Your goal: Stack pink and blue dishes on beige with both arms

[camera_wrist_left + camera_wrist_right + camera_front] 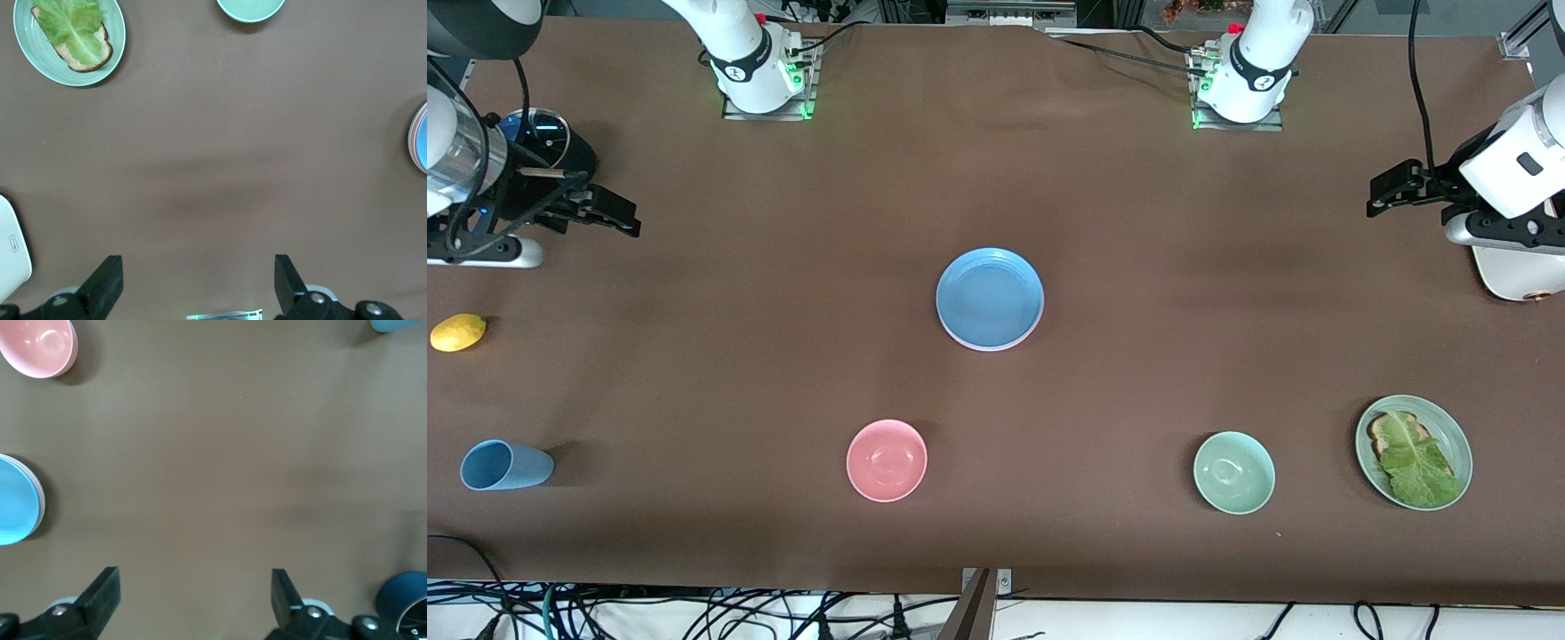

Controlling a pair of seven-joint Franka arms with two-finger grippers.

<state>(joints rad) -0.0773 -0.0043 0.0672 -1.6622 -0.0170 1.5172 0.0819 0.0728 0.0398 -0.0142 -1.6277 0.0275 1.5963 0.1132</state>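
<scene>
Item: stack of flat round matte plates at mid-table, light blue plate [990, 298] uppermost, lying level and face up, faintly ridged rim; being round, it has no long axis. A thin pink plate edge [413, 141] shows under the blue in the left wrist view, with a paler rim below it; the beige plate itself cannot be told apart. Surface: brown matte table covering [783, 356]. Left gripper [1392, 189], slim black, hangs over the left arm's end of the table, fingers [107, 283] spread wide with nothing between them; the stack lies well apart from the fingertips. Right gripper [609, 213], same make, hangs over the right arm's end, fingers [103, 590] likewise fully parted and empty, stack well apart. Other pieces: glossy pink deep bowl [887, 460] and pale green bowl [1234, 472], both nearer the front camera than the stack; pale green plate bearing toast and lettuce [1414, 452]; light blue cup on its side [505, 465]; yellow lemon [458, 332].
</scene>
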